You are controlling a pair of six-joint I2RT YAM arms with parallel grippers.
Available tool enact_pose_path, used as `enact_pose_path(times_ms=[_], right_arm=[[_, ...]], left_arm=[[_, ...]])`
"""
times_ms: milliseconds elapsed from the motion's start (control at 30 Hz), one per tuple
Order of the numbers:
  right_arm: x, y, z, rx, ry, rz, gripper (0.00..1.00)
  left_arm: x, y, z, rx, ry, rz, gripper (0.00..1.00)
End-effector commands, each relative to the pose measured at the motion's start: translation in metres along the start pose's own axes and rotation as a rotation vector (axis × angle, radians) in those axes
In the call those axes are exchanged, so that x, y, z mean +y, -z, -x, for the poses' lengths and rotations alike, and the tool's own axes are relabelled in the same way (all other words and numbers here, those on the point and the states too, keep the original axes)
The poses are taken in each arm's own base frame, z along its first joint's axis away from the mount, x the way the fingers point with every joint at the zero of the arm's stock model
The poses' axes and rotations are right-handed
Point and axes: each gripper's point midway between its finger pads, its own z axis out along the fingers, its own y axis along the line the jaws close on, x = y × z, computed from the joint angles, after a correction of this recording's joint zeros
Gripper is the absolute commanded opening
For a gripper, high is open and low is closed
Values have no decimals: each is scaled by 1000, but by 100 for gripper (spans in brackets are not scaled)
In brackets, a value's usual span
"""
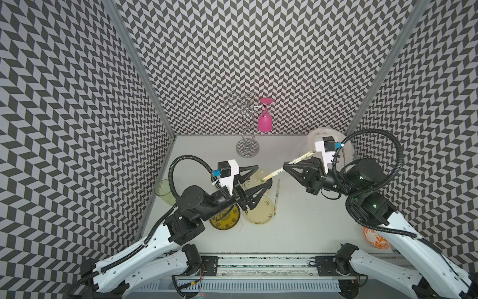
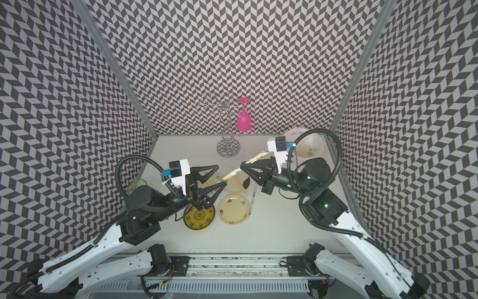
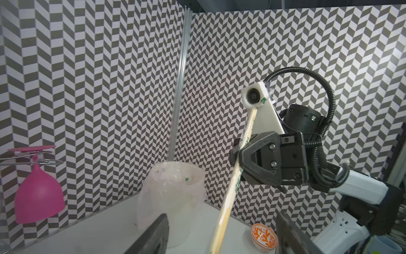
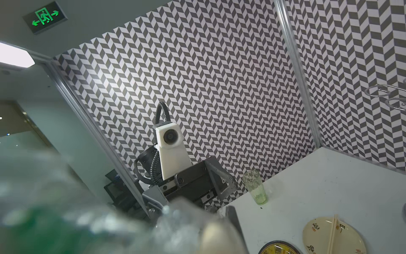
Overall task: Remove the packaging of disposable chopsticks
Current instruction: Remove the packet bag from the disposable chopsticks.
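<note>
1. The packaging point(image 3: 229, 198) is a long, narrow sleeve of glossy clear film. Small green printed marks run along it, and its crumpled end by the right arm's wrist camera point(image 3: 254, 96) is tipped with green.
2. Through the film the disposable chopsticks point(image 3: 222, 222) show as a thin, straight, pale tan wooden pair lying side by side.
3. The sleeved pair hangs in the air above the counter point(image 1: 297, 220). In both top views it slants from beside that wrist camera down toward the pale plates point(image 1: 258, 211).
4. The right pincer point(image 1: 285, 165) is clamped together on the packaging at about mid-length, so the sleeve sticks out on both sides of it.
5. The left pincer point(image 1: 263, 176) stands apart. The low end of the sleeve lies between its fingers, and the left wrist view shows a clear gap on each side.
6. In the right wrist view the near end of the sleeve is only a blur of clear film with a green patch.
7. A second sleeve point(image 1: 277, 199), tan inside, lies flat on the counter just beside the pale plates, on the side toward the right arm.
</note>
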Motion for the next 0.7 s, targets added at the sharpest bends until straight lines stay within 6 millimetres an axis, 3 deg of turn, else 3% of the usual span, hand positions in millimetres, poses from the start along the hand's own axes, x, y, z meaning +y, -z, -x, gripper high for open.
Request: enact_pose_path(times_ms=[0, 200, 233, 333, 367, 433, 467, 533, 667], right_arm=[[23, 5, 10, -10, 68, 75, 0], [36, 6, 4, 40, 103, 145, 0], [39, 8, 5, 38, 112, 152, 0], [42, 12, 8, 19, 133, 149, 0], [42, 12, 8, 19, 134, 147, 0], [39, 12, 7, 21, 135, 130, 0], [36, 13, 8, 17, 139, 107, 0], [28, 15, 11, 11, 153, 47, 0], [28, 13, 10, 50, 168, 37, 0]], left_arm=[[-8, -5, -22, 104, 33, -70, 76], [-4, -13, -38, 172, 68, -95, 69], [-6, -16, -40, 189, 72, -111, 65], [-8, -20, -44, 205, 81, -136, 38], [-10, -20, -44, 201, 82, -148, 36], [-11, -19, -43, 192, 84, -157, 42], [-11, -18, -42, 188, 82, -155, 52], [-6, -13, -40, 178, 69, -120, 63], [3, 10, -33, 139, 34, -58, 65]])
